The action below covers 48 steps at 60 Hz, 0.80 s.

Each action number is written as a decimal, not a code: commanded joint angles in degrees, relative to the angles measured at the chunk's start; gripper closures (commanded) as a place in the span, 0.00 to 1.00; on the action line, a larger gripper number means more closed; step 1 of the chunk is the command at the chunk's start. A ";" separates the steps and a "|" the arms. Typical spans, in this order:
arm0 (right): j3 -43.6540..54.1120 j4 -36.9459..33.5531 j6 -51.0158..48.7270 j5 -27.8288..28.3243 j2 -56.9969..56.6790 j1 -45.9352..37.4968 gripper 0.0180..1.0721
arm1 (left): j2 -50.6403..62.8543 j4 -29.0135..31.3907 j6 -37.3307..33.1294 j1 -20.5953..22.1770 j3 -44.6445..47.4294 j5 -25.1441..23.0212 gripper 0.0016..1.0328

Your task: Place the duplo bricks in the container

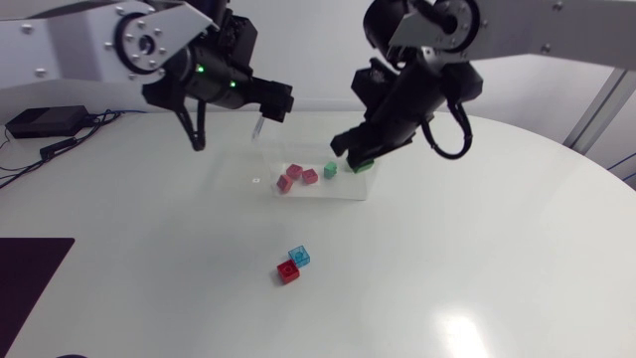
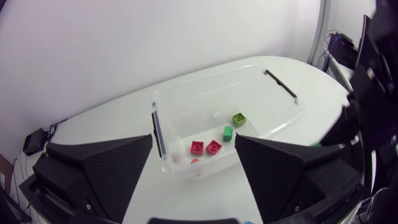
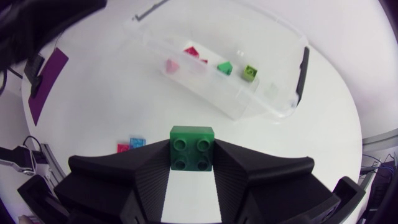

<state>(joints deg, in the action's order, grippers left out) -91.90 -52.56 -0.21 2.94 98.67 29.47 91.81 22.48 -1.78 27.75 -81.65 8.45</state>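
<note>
Here, right gripper [image 3: 192,163] snug around green brick [image 3: 191,140].

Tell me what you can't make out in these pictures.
Head view: the right gripper hides most of its green brick; height over the container unclear.
Right wrist view: its finger partly cuts off the loose red brick.
Left wrist view: the container wall blurs a reddish piece near two red bricks.
</note>
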 commanded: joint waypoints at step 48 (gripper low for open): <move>-27.99 6.32 -0.50 -1.62 22.62 -8.91 0.24 | -1.11 -14.83 -15.62 7.67 38.14 -11.17 0.13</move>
<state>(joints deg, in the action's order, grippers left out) -117.82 -46.06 -0.21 1.65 119.96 21.21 88.09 9.43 -15.11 34.09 -45.23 -1.80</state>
